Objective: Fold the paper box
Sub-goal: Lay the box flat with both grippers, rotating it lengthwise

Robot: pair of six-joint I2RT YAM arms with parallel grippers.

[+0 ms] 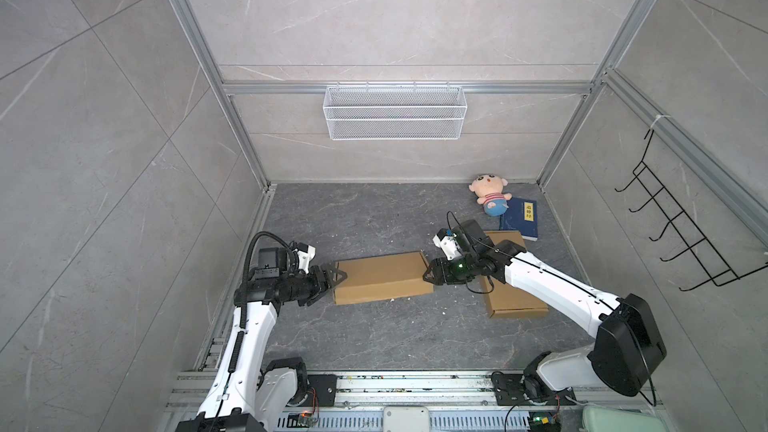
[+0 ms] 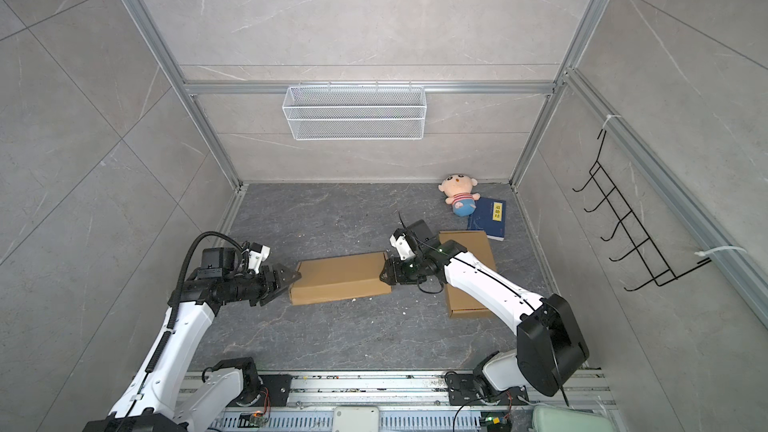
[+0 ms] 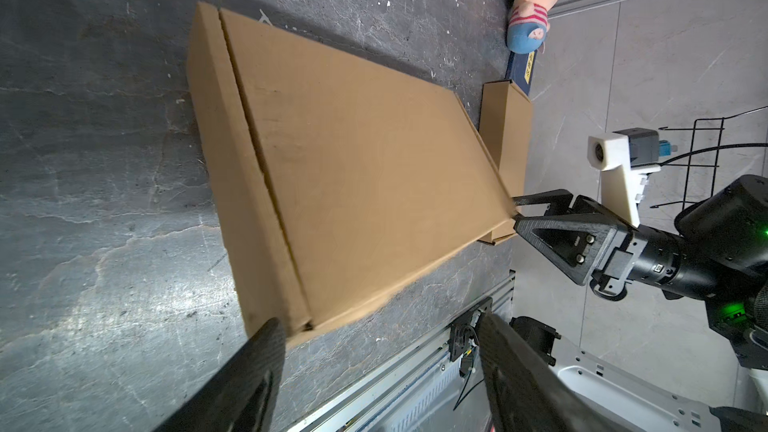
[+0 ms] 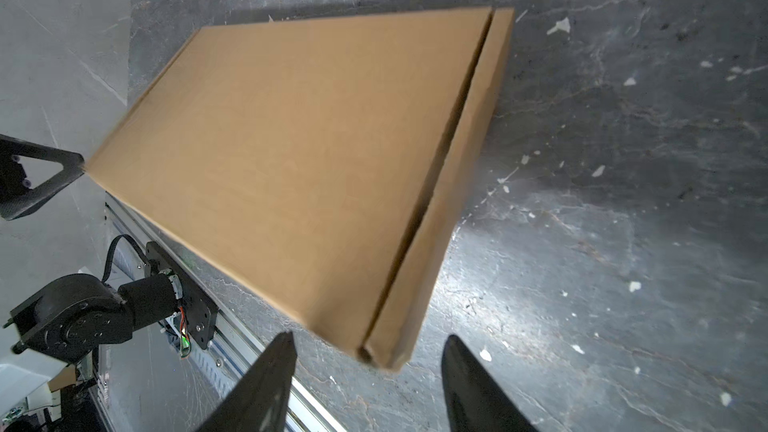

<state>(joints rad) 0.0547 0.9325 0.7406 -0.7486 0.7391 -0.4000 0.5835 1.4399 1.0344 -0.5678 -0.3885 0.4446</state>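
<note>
The paper box (image 1: 382, 278) (image 2: 338, 278) is a closed flat brown carton, tilted with its near edge off the dark floor, in both top views. My left gripper (image 1: 337, 277) (image 2: 294, 277) is at its left end and my right gripper (image 1: 428, 274) (image 2: 384, 274) at its right end. In the left wrist view the box (image 3: 353, 160) lies just beyond my left gripper (image 3: 376, 322), which is open with nothing between its fingers. In the right wrist view my right gripper (image 4: 369, 336) is open too, with a corner of the box (image 4: 291, 151) just ahead of the gap. The box's near edge looks blurred in both wrist views.
A second flat cardboard box (image 1: 517, 301) lies under my right arm. A plush doll (image 1: 490, 195) and a blue book (image 1: 519, 220) sit at the back right. A white wire basket (image 1: 395, 112) hangs on the back wall, a black hook rack (image 1: 685, 234) on the right wall.
</note>
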